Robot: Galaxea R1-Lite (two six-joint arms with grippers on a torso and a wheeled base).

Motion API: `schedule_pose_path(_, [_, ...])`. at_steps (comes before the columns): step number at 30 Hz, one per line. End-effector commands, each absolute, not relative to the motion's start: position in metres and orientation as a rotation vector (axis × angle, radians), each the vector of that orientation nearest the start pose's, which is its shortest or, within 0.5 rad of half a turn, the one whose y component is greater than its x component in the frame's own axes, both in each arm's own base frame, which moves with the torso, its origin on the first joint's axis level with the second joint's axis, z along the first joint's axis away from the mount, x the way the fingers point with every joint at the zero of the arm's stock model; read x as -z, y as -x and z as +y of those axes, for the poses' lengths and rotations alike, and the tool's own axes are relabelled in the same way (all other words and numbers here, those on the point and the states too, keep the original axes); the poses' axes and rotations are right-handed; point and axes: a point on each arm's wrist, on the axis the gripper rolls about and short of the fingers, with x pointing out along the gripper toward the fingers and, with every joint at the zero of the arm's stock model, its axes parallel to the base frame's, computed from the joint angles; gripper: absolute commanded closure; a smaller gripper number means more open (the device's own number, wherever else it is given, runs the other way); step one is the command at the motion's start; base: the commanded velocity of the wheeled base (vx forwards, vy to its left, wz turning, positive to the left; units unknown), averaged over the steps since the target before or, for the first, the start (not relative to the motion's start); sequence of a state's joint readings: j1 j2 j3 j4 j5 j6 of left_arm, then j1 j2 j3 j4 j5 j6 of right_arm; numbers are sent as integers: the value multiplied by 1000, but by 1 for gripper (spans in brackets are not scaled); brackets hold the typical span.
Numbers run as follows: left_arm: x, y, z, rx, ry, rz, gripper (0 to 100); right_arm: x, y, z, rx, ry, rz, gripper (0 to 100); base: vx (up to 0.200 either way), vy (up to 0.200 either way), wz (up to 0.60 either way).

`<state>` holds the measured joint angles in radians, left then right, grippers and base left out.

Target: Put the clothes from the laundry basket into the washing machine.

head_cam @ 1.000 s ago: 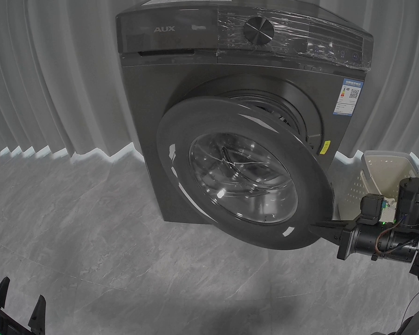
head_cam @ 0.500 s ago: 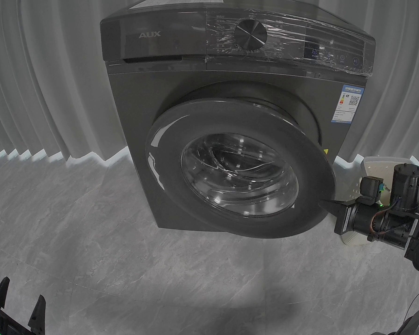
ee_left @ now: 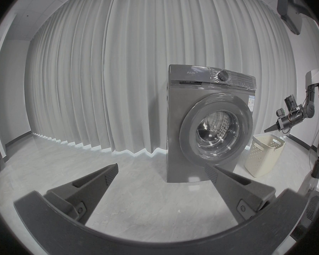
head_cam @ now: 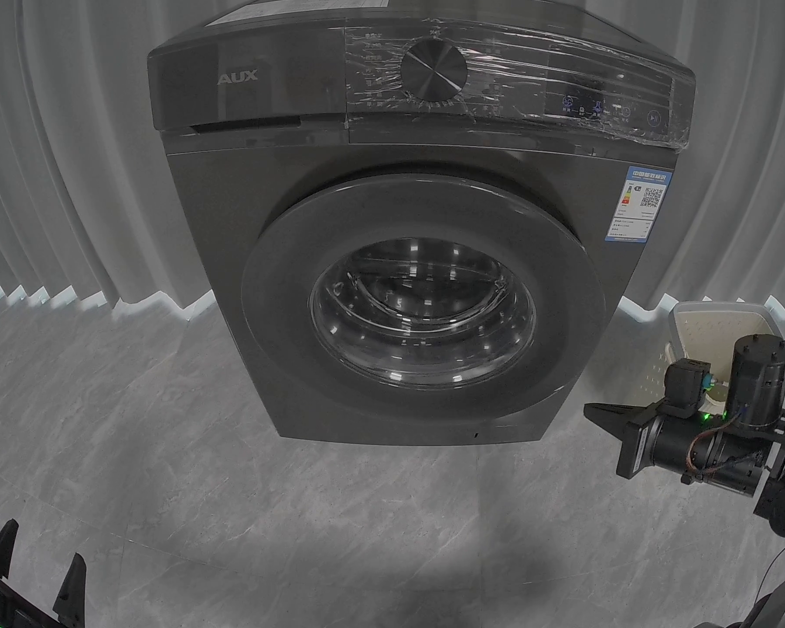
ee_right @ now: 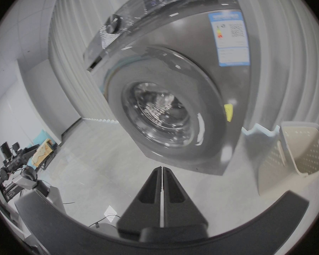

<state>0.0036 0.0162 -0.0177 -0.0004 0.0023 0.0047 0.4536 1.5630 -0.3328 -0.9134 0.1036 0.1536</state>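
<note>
As its door [head_cam: 423, 311] looks shut, the washing machine [head_cam: 235, 211] likely needs only a latch check.
Basket [head_cam: 702, 333] stands just beside the machine's right. Right gripper [head_cam: 590, 409], fingers pressed together and empty, should push the door rim, not the glass. Left gripper [head_cam: 42, 549], spread wide and empty, hangs low.

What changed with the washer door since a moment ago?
The door swung shut, with the right gripper at its edge; that gripper is now clear of it, jaws shut. The left gripper stayed low, open; the basket stayed put.
</note>
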Motion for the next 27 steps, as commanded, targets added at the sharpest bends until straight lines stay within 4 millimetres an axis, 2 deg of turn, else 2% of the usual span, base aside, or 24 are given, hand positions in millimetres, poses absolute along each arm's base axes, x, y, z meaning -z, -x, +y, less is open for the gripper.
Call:
schedule_pose_path(1, [-75,23,0,-6,-6,0,0,-123,-194,114,-595,-88,342,100,200,0,0])
schedule_pose_path(7, [-75,23,0,-6,-6,0,0,-122,-207,120,-578,-104,259,100,200,200,0])
schedule_pose_path(17, [-75,23,0,-5,-6,2,0,-118,-217,127,-557,-116,200,100,0,0,0])
schedule_pose_path(25, [-75,23,0,-6,-8,0,0,-138,-230,132,-514,-156,84,100,0,0,0])
schedule_pose_path(27, [-75,23,0,-5,-9,0,0,-142,-235,132,-506,-163,62,100,200,0,0])
